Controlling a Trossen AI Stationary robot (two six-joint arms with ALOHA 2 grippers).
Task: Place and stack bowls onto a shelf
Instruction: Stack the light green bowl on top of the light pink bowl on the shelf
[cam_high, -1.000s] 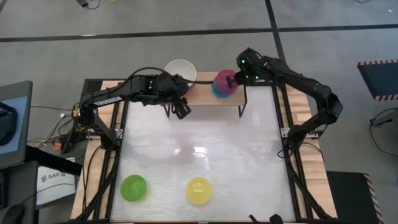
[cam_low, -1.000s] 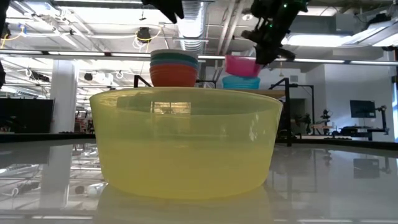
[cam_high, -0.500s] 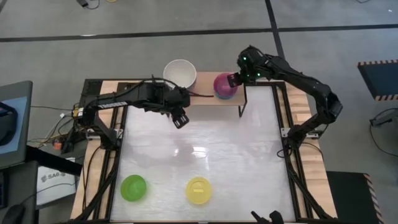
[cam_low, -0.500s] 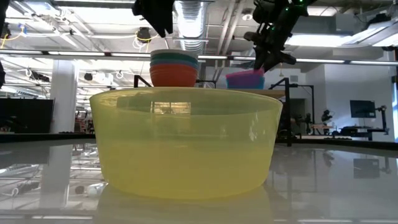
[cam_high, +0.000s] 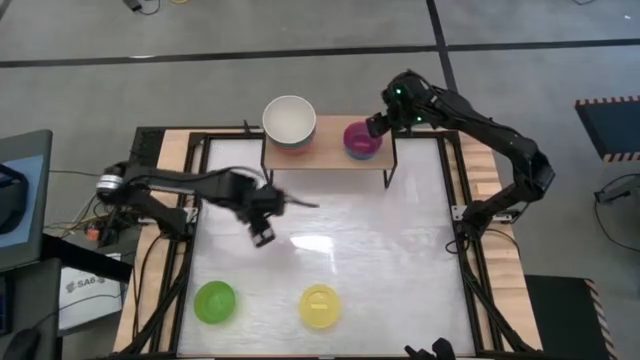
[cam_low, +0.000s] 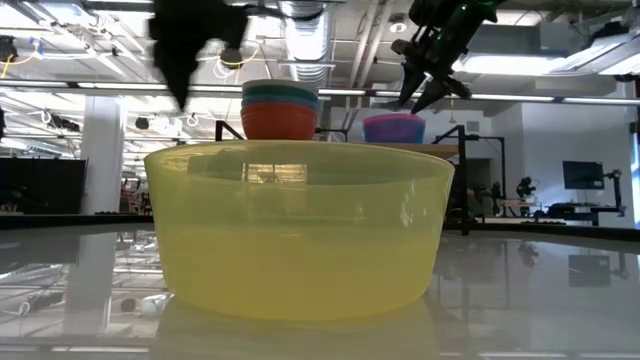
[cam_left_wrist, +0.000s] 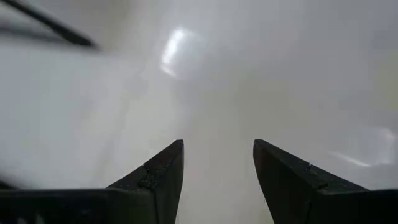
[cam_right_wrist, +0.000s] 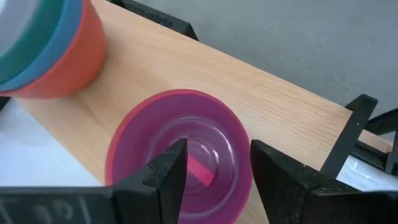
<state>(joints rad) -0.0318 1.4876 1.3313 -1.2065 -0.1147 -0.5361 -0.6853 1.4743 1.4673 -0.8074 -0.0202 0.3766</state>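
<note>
On the shelf (cam_high: 325, 140) stands a stack of larger bowls, white (cam_high: 289, 120) on top, with teal, blue and red (cam_low: 280, 120) under it. Beside it a magenta bowl (cam_right_wrist: 180, 155) sits nested in a cyan bowl (cam_low: 392, 134). My right gripper (cam_right_wrist: 217, 146) is open just above the magenta bowl's right rim, one finger over its hollow and one outside, touching nothing. My left gripper (cam_high: 262, 235) hangs open over the table's left middle. A lime green bowl (cam_high: 214, 301) and a yellow bowl (cam_high: 320, 305) rest on the table near its front edge.
The shelf's black legs (cam_high: 390, 175) stand on the white tabletop (cam_high: 380, 260) at the far edge. The black frame rails (cam_high: 452, 200) run along both sides of the table. The yellow bowl (cam_low: 300, 230) fills the low view's front.
My right gripper has lowered the magenta bowl into the cyan bowl on the shelf, opened and let go; the bowl now sits level in it. My left gripper has drawn away from the shelf toward the table's near left, staying open.
</note>
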